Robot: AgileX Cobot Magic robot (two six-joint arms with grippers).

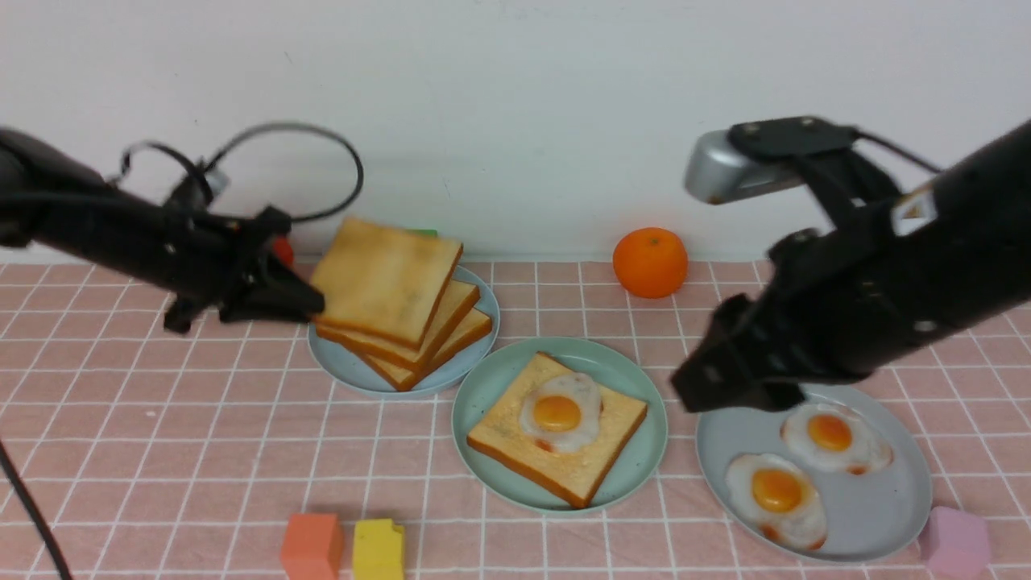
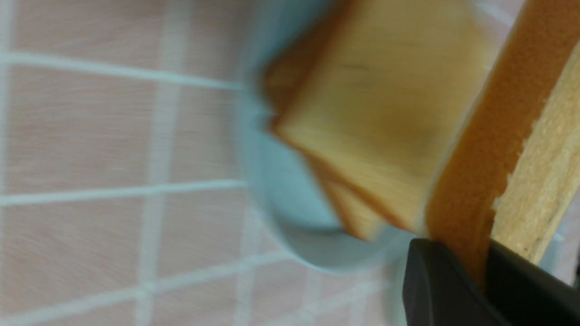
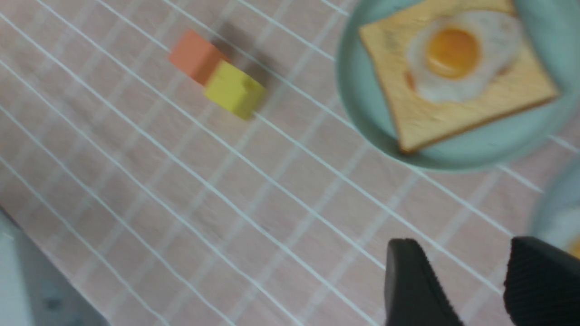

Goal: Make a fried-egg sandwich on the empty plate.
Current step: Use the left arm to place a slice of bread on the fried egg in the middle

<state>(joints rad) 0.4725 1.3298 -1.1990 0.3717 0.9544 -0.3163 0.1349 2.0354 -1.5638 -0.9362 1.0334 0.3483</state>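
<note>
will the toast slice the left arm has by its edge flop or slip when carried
Probably stiff: the toast slice looks flat, without sag, though the left gripper pinches only one edge. Likely light, since that small pinch holds it tilted over the stack. Its cut face looks rough in the left wrist view, so slipping from the fingers seems unlikely.

Pink white-gridded cloth (image 1: 161, 419); mint-green plate (image 1: 486, 388); golden, brown-crusted toast (image 1: 387, 278); orange yolk (image 1: 556, 412).

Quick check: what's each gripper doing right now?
Left gripper: shut on the top toast slice.
Right gripper: open, holding nothing.
</note>
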